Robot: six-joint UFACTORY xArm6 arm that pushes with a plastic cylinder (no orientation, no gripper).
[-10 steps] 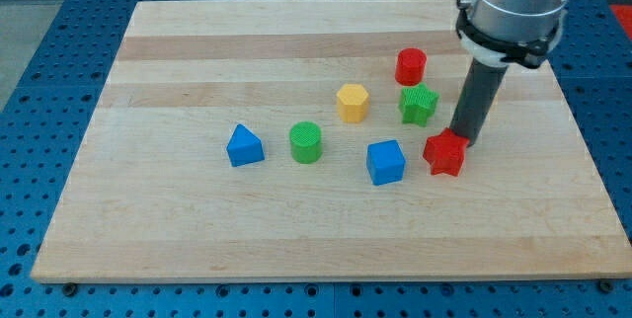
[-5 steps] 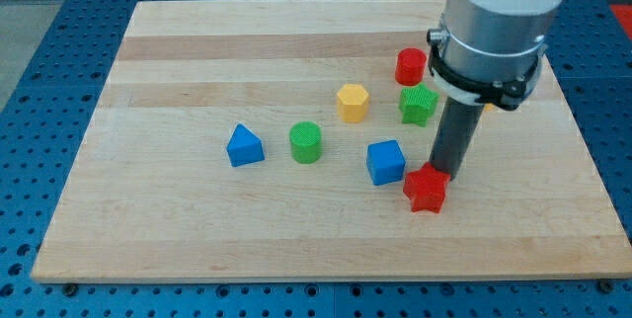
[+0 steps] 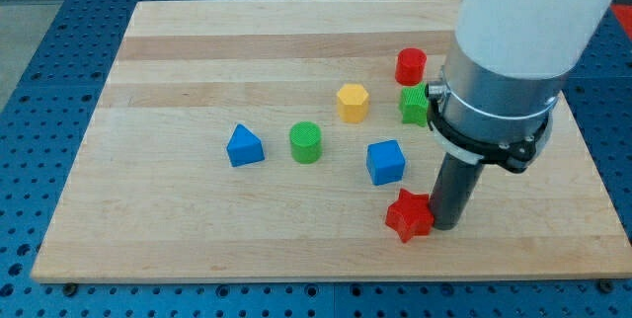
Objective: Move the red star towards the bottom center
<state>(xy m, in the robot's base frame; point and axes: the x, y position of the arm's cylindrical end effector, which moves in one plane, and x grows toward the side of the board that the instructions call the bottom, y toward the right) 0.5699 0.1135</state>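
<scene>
The red star lies on the wooden board near the view's bottom, right of centre. My tip is at the star's right side, touching it or nearly so. The dark rod rises from there into the large grey and white arm body, which covers part of the green star.
A blue cube sits just above-left of the red star. A green cylinder and a blue triangular block lie further left. A yellow hexagonal block and a red cylinder are nearer the view's top.
My tip has moved down and to the left, pushing the red star down-left from beside the blue cube toward the board's bottom edge. The other blocks have not moved.
</scene>
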